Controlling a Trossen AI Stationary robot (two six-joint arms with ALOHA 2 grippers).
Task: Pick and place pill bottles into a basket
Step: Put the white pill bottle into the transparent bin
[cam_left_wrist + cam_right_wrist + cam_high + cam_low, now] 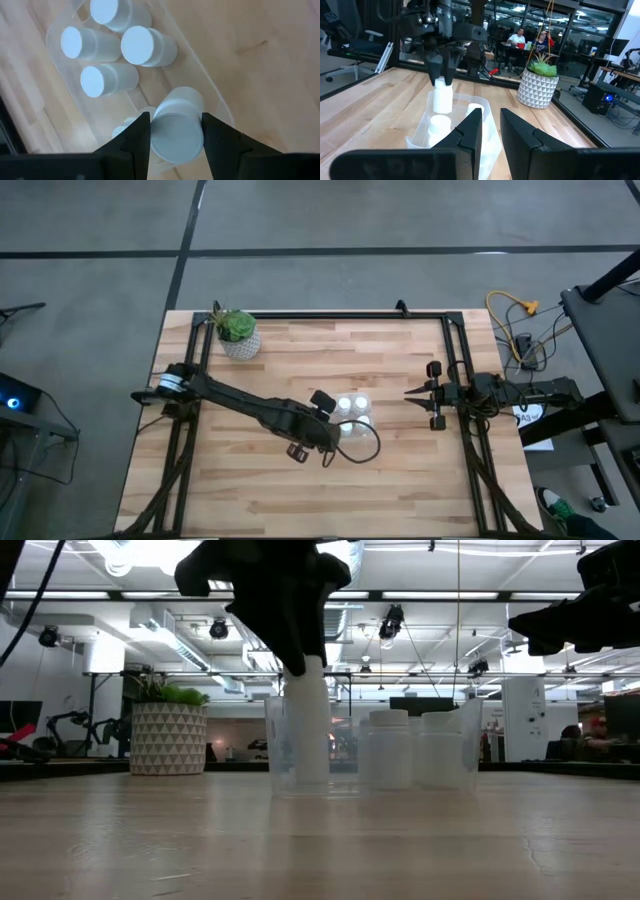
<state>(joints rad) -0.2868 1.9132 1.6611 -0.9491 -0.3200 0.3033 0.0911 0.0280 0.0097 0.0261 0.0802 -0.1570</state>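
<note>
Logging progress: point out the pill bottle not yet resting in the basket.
The pill bottle clamped in the left claw, hanging over the basket; the others stand inside.

Bright overhead ceiling lights (pixel 150 552) — soft shadows, backlit silhouettes, blurred foreground.

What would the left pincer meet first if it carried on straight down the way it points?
The left pincer, shut on a pill bottle, points down into the basket. Probably the held bottle would meet the basket floor first, or the bottle partly hidden beneath it; depth is unclear.
</note>
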